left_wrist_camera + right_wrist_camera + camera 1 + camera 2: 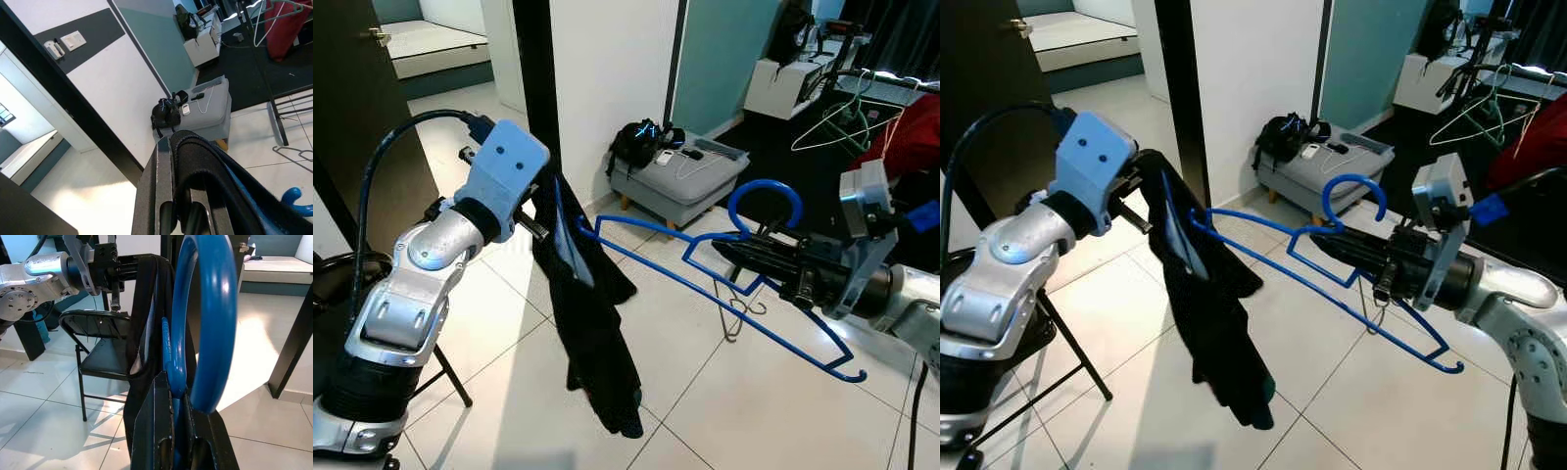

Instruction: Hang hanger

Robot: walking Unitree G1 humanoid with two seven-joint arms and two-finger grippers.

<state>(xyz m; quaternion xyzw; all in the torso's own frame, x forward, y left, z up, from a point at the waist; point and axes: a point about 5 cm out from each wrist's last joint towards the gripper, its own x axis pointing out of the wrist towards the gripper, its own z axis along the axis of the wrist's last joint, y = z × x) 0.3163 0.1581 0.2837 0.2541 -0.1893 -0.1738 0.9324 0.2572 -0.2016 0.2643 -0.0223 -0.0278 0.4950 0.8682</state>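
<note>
A blue plastic hanger [764,182] is held level over the tiled floor. My right gripper [729,251] is shut on its neck just below the hook [215,308]. The hanger's far shoulder ends just outside a black garment [592,343] that hangs down long. My left gripper [536,211] is shut on the garment's top edge at upper left. In the left wrist view the black fabric [210,171] lies pinched along the fingers, and a bit of the blue hanger [293,196] shows beside it.
A grey ottoman [690,191] with a black bag [641,142] stands against the white wall. A wire hanger [739,313] lies on the tiles. A clothes rack with hangers [847,122] is at far right. A black folding chair [102,357] stands by my left arm.
</note>
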